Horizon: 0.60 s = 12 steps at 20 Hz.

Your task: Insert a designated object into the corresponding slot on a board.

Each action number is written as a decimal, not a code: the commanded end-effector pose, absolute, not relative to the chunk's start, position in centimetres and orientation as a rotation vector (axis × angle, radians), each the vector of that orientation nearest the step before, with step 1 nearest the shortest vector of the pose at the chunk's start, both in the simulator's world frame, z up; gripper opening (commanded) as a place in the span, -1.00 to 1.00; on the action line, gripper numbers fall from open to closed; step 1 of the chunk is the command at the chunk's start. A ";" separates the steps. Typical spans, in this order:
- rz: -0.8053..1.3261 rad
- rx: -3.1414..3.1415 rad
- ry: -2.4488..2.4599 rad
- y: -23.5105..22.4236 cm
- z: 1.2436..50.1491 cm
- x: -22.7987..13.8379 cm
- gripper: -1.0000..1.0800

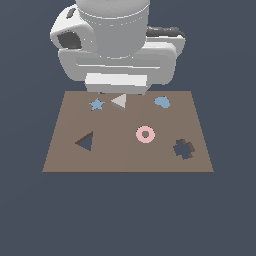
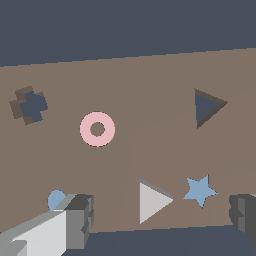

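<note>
Fingertips of your gripper [image 2: 160,220] frame the closest part of the wrist view: one grey finger [image 2: 80,215] on one side, the other finger [image 2: 244,212] at the opposite edge, spread wide apart with nothing held between them. You see the pale beige triangle block [image 2: 154,201] lying flat on the brown board [image 2: 150,85] in the gap between the fingers, nearer to neither by much and touching neither. Just beside the block sits a blue star [image 2: 200,190], also inside that gap. A blue rounded piece [image 2: 56,199] peeks out behind the first finger.

Farther out on the board you find a pink ring [image 2: 97,129]. Beyond it, well apart from the block, the dark triangular slot [image 2: 206,107] is empty, and a dark cross-shaped hole [image 2: 29,105] lies toward the opposite side.

From the exterior view, the white arm hangs over the board's far edge, hiding the fingers. The triangle block [image 1: 119,101] rests just below it, between the star [image 1: 96,104] and the blue piece [image 1: 162,102]. The slot [image 1: 85,142] lies nearer the camera, toward the exterior view's left.
</note>
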<state>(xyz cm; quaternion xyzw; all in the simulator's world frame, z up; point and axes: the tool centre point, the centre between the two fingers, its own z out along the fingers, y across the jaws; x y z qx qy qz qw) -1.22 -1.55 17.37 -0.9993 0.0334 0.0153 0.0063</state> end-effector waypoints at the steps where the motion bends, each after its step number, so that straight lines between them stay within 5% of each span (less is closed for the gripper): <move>1: 0.048 -3.127 0.104 -1.6 17.4 -1.2 0.92; 12: 0.043 -3.120 0.249 -1.9 16.2 -1.9 0.92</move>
